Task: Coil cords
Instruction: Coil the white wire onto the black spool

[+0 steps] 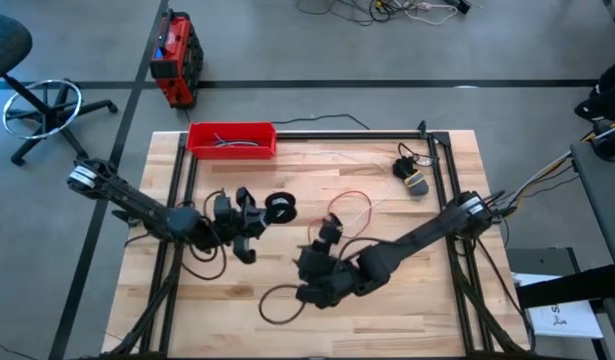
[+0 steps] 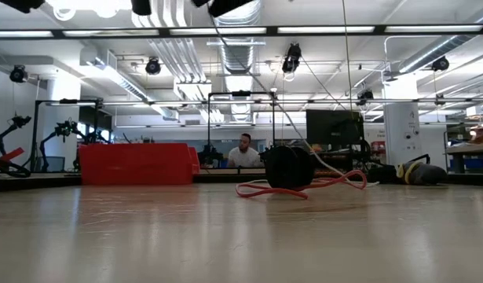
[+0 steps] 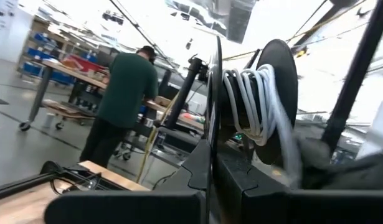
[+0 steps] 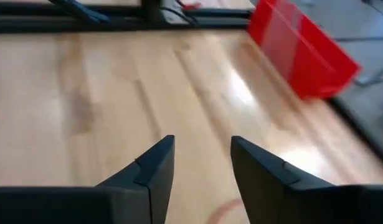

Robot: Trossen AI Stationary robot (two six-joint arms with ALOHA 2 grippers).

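My left gripper (image 1: pixel 255 214) is raised over the left middle of the table, shut on a black spool (image 1: pixel 280 208) with the white cord (image 3: pixel 256 99) wound between its two discs. More white cord (image 2: pixel 335 167) runs down to the table. The red cord (image 1: pixel 355 208) lies in loose loops at mid-table around a black disc-shaped piece (image 2: pixel 288 167) that stands on the wood. My right gripper (image 4: pixel 202 140) hangs open above the table beside the red loops, its fingers empty; it shows in the high view as my right gripper (image 1: pixel 327 232). My left gripper has the thin rim of one spool disc (image 3: pixel 213 134) between its two fingers (image 3: pixel 196 171). The spool is lifted clear of the table and stands on edge beyond the fingertips. The wound white cord sits between the discs, touched by neither finger.
A red tray (image 1: pixel 232 138) holding pale cables stands at the far edge. A small black and tan object (image 1: pixel 412 178) lies far right. Black frame rails (image 1: pixel 442 160) border the tabletop. Bare wood (image 1: pixel 427 290) lies at the near right. A person (image 2: pixel 243 151) is in the room behind.
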